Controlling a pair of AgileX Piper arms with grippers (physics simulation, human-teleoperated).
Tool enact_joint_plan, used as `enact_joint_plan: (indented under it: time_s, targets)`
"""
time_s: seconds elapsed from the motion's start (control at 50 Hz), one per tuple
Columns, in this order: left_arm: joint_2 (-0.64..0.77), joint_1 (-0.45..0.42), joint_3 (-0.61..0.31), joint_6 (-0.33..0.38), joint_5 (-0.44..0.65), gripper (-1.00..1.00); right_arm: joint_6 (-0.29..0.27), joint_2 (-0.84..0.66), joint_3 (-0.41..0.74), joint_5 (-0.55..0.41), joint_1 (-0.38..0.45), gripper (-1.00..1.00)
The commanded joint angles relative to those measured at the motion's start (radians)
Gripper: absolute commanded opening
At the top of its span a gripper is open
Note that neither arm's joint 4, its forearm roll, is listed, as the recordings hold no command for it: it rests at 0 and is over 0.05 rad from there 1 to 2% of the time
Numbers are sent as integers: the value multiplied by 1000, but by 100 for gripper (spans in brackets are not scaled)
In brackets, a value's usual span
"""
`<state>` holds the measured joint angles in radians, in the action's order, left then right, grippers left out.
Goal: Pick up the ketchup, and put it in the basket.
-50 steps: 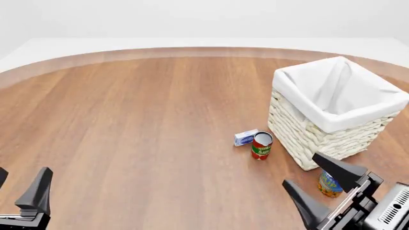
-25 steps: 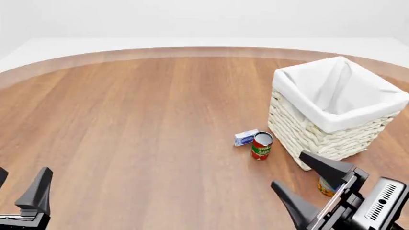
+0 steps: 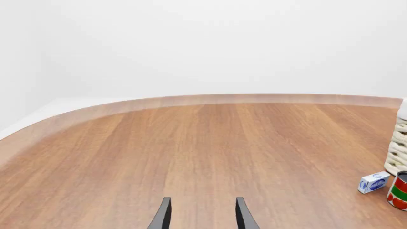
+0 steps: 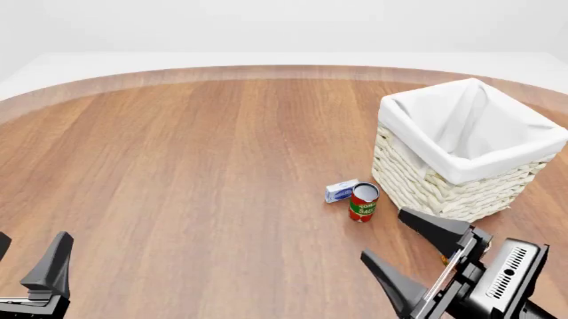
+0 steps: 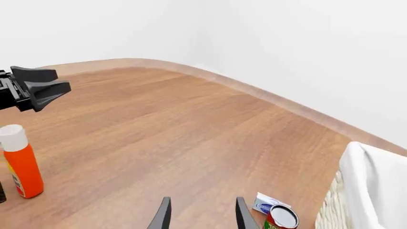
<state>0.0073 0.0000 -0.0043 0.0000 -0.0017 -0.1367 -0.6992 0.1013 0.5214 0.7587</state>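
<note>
The ketchup (image 5: 20,164), a red-orange bottle with a white cap, stands upright on the table; it shows only in the right wrist view and is out of the front view. The basket (image 4: 443,189), cream wicker with a white liner, stands at the right; it also shows in the right wrist view (image 5: 375,183). My right gripper (image 4: 382,234) is open and empty, near the table's front right, just in front of the basket. My left gripper (image 4: 31,238) is open and empty at the front left. The left gripper also shows in the right wrist view (image 5: 38,88), behind the ketchup.
A red-and-green tomato sauce can (image 4: 363,201) and a small blue-and-white box (image 4: 341,191) stand just left of the basket. Both show in the left wrist view, the can (image 3: 399,191) beside the box (image 3: 373,182). My right gripper hides the blue-and-orange can.
My right gripper has moved left and a little up in the front view, covering the blue-and-orange can. The left gripper has not moved.
</note>
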Motion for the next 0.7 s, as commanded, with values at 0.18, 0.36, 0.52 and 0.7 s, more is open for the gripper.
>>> enact_joint_plan:
  time_s: [0.18, 0.36, 0.52, 0.7]
  targets:
    - [0, 0, 0, 0, 0, 100, -2, -87, 28, 41, 50, 100]
    - [0, 0, 0, 0, 0, 100, 3, -143, 46, 69, 82, 100]
    - [0, 0, 0, 0, 0, 100, 7, -179, 58, 82, 101, 100]
    - [0, 0, 0, 0, 0, 100, 7, -194, 77, 70, 118, 100]
